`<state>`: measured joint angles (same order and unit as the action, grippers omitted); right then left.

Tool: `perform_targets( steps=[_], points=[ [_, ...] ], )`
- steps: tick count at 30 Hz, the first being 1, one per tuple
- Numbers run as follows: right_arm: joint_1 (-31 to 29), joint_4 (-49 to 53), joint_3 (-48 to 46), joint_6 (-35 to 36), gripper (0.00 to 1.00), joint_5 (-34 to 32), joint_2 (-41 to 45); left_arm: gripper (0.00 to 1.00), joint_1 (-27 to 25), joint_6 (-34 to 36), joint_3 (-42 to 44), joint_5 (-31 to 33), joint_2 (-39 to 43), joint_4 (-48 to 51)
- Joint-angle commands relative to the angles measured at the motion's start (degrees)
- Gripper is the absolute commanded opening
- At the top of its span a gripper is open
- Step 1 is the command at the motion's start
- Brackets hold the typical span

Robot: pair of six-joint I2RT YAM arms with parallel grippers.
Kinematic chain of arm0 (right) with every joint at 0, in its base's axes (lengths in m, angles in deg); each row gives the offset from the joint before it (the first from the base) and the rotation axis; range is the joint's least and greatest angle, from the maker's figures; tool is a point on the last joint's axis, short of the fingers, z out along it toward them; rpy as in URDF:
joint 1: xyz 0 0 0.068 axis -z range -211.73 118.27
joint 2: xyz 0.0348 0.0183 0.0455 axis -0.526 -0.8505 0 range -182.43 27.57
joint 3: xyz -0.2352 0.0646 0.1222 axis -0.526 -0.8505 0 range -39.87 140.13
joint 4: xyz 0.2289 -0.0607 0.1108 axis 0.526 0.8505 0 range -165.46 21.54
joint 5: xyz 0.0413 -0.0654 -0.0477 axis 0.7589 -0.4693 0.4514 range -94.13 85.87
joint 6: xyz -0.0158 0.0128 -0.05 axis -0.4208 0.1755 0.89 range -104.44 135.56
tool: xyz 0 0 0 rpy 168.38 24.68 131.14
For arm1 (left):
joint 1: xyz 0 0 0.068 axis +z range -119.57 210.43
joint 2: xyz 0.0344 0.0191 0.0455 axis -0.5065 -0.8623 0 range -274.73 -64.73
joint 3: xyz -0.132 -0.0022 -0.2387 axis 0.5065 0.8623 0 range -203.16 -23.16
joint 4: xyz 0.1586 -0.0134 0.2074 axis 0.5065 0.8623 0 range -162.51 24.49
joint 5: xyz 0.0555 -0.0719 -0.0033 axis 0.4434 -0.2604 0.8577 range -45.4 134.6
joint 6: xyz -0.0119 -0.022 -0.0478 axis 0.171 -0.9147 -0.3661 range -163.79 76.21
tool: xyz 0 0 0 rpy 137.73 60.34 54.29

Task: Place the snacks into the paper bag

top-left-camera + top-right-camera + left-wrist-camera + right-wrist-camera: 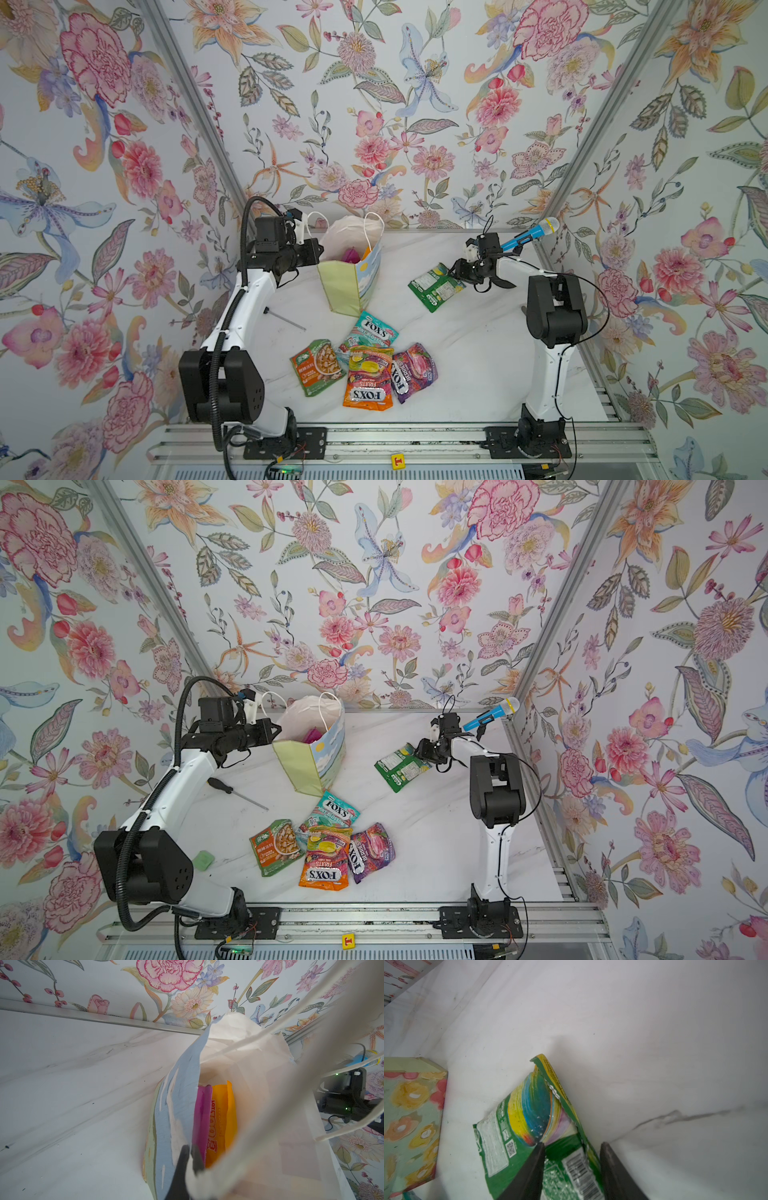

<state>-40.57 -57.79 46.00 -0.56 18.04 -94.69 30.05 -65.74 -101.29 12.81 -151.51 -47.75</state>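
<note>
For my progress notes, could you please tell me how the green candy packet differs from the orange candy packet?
The green candy packet is being reached for by the right hand; the orange candy packet lies free on the table. The green one shows its back with a barcode; the orange one shows its FOX'S front. The green one is alone; the orange one overlaps the teal packet. Both are glossy and outside the paper bag.

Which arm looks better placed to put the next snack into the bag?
Right: the right tool is reaching for the green packet near the paper bag, while the left tool is shut on the bag's rim, holding it open.
</note>
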Motion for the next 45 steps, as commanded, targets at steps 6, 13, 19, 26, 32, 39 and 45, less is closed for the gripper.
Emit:
perform_targets(
  steps=[6,13,19,26,32,39,45],
  points=[
    [-5.5,-1.9,-7.5,-3.2,0.45,0.9,6.1,0.00,0.3,-0.7,1.0,-1.4,0.6,0.2],
    [-8.6,-5.8,-13.8,-8.7,0.46,-1.5,13.2,0.00,0.2,-0.5,1.4,-1.4,1.1,0.3],
    [-7.9,-7.2,-16.7,-10.9,0.46,-5.1,18.3,0.00,0.3,-0.4,2.0,-1.5,1.6,0.2],
    [-7.8,-9.3,-17.6,-12.7,0.44,-3.6,17.5,0.00,0.3,-0.5,2.6,-1.8,2.1,-0.4],
    [-7.7,-12.2,-18.5,-14.8,0.43,-2.1,15.6,0.00,0.4,-0.3,2.5,-1.6,2.2,0.0],
    [-7.6,-13.8,-18.9,-15.9,0.40,-1.2,13.6,0.00,0.4,-0.5,2.3,-1.6,2.0,0.1],
    [-7.4,-15.3,-20.6,-16.8,0.39,-0.9,13.4,0.00,0.4,-0.5,2.1,-1.7,1.9,0.0]
  ],
)
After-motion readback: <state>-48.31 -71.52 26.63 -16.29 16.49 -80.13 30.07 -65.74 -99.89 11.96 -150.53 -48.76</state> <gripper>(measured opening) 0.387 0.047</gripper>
